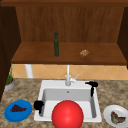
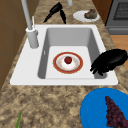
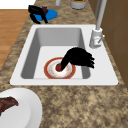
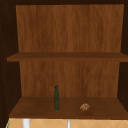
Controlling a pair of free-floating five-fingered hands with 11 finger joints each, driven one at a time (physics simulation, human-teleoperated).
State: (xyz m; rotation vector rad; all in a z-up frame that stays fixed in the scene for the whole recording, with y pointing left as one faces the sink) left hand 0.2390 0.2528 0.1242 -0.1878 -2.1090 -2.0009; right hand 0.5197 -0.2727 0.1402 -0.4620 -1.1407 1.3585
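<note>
The right hand (image 1: 92, 85) hangs over the far right corner of the sink (image 1: 47, 86), close beside the tap (image 1: 68, 77). In the right side view this hand (image 3: 79, 58) floats above the basin with its fingers (image 3: 64, 62) loosely spread and hanging down, released and holding nothing. From that side, the lowest fingertip appears to touch a small red fruit (image 3: 59, 67), perhaps a cherry or little apple. The left side view shows the hand (image 2: 55, 11) well above and behind the basin, so it does not really touch.

The fruit (image 2: 68, 60) sits in the middle of a red-rimmed plate (image 2: 77, 65), which lies flat on the sink floor. It lies below the right hand, toward the near side of the basin. Being round, it has no long axis to speak of.

The left hand (image 1: 38, 105) hovers at the near left edge of the sink. In the left side view it (image 2: 111, 60) floats over the rim with fingers curled downward, open, holding nothing. A blue plate (image 1: 8, 115) with dark grapes (image 1: 17, 108) rests on the table (image 1: 30, 92) just to its left. The right hand looks the nearer of the two to the fruit.

A big red ball (image 1: 67, 115) blocks the front of the sink in the front view. A white plate (image 1: 107, 112) with a piece of meat (image 1: 117, 118) stands on the table to the right.
</note>
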